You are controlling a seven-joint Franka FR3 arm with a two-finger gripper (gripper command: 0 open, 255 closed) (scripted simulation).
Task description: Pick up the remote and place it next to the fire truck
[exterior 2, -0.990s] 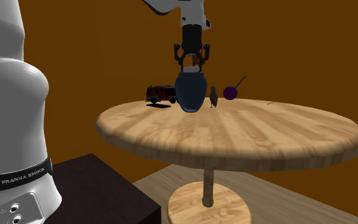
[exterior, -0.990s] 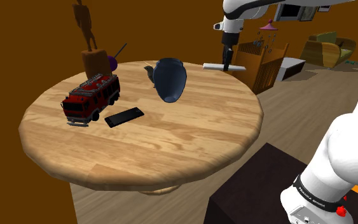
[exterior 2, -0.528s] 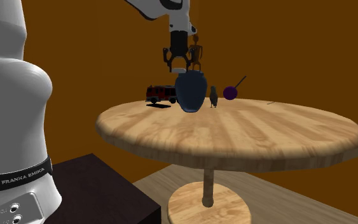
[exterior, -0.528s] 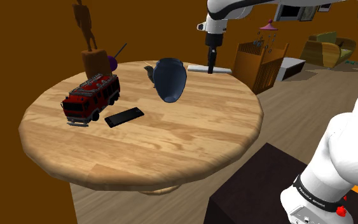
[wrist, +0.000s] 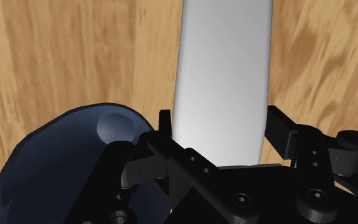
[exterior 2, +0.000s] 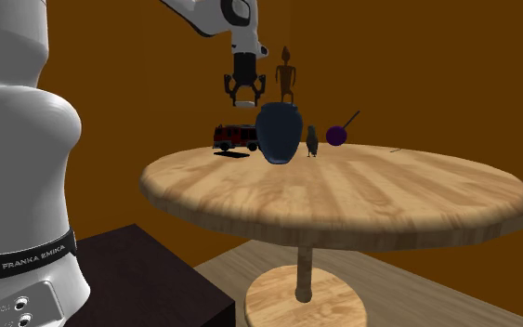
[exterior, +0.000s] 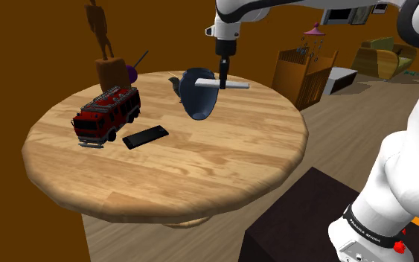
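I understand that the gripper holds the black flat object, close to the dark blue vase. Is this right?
Not quite: the gripper holds the white remote, close to the dark blue vase. The wrist view shows it clasped between the fingers. The black flat object lies on the table beside the fire truck.

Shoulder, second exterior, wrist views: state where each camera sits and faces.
Shoulder view: beside the stand, looking down across the table; arm and stand show.
Second exterior view: low, near table height, facing the vase side-on; the arm's base looms at its left.
Wrist view: on the hand, looking down at the held white remote; fingers show.
Shared: all three show vase and table.
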